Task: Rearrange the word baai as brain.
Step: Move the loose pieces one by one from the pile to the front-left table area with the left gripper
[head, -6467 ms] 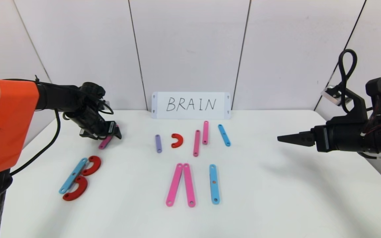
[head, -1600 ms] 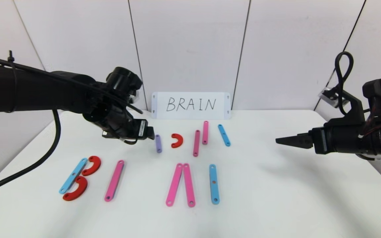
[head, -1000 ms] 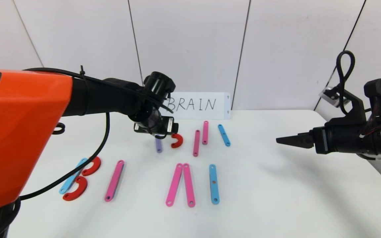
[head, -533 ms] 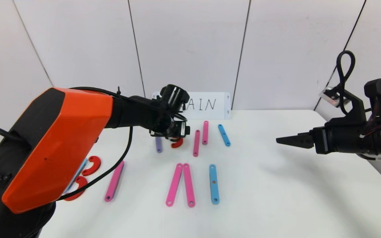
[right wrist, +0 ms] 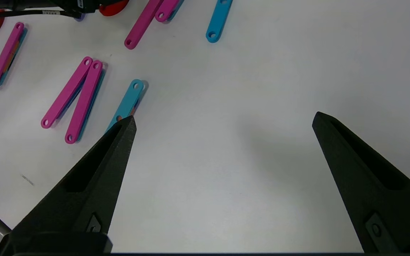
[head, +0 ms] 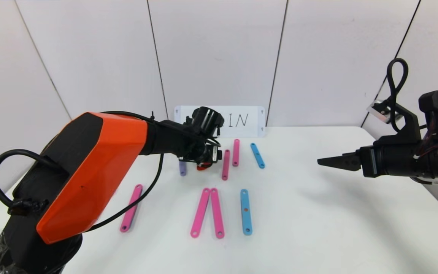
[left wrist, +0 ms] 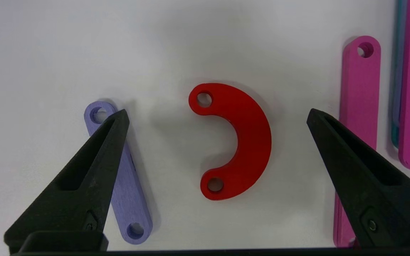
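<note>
The left gripper (left wrist: 214, 117) hangs spread wide over the middle of the table (head: 318, 213), its two black fingers straddling the red half-ring (left wrist: 237, 142) — nothing is between them yet but air, and the curve lies flat on the white surface. In the head view that spot sits just below the white card (head: 247, 121), half hidden behind the arm. The short purple strip (left wrist: 119, 177) lies right under one fingertip, and a long pink strip (left wrist: 359, 106) lies just beside the other, so to my eye the squeeze is the risky part: as the fingers close, one could drag the purple piece along, or the other could nudge the pink strip out of line. The half-ring is thin and flat too — if the tips come down too high they would likely skate over it, and a pinch across its curved edge might spin it rather than lift it. Lower in the head view, toward the centre, the pink pair (head: 208, 213) forming a narrow wedge and the blue strip (head: 245, 211) lie untouched, with another pink strip (head: 130, 208) at lower left; the word is far from finished, I'd say. The right gripper (head: 322, 161) waits at the right edge, and its wrist camera shows its fingers wide apart, holding nothing.
</note>
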You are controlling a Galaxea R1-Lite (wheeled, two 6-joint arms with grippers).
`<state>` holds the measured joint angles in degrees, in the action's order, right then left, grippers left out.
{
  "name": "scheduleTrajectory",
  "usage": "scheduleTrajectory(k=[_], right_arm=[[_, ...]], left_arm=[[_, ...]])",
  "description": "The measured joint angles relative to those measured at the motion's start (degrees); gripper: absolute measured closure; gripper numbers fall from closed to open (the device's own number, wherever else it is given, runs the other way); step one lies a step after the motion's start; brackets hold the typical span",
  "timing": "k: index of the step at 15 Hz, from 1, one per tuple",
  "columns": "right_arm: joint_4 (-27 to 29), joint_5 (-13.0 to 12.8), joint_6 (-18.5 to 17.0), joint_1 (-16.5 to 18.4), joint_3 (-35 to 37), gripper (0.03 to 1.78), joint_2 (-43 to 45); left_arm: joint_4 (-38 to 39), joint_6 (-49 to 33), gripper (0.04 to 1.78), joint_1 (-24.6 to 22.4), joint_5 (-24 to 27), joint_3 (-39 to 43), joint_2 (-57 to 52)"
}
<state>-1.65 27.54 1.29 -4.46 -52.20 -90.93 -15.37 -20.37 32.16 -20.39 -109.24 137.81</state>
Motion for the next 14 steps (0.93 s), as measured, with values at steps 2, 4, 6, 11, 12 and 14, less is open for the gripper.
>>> scheduleTrajectory(k=[2, 4, 6, 11, 12, 14], right_arm=[[0.0, 0.0, 0.0, 0.0, 0.0, 0.08, 0.0], [0.0, 0.0, 0.0, 0.0, 0.0, 0.08, 0.0], [0.0, 0.0, 0.0, 0.0, 0.0, 0.08, 0.0], [0.0, 0.0, 0.0, 0.1, 0.0, 0.08, 0.0], [0.0, 0.0, 0.0, 0.0, 0.0, 0.08, 0.0], [0.0, 0.0, 0.0, 0.0, 0.0, 0.08, 0.0]], left_arm=[[0.0, -0.2, 0.07, 0.0, 0.0, -0.3, 0.5], [-0.2, -0.5, 0.08, 0.0, 0.1, -0.3, 0.7], [-0.4, -0.5, 0.16, 0.1, 0.1, -0.2, 0.9], [-0.4, -0.6, 0.82, 0.2, 0.1, 0.1, 0.9], [-0.4, -0.7, 1.01, 0.2, 0.1, 0.1, 1.0], [-0.4, -0.8, 1.35, 0.2, 0.1, 0.1, 1.0]])
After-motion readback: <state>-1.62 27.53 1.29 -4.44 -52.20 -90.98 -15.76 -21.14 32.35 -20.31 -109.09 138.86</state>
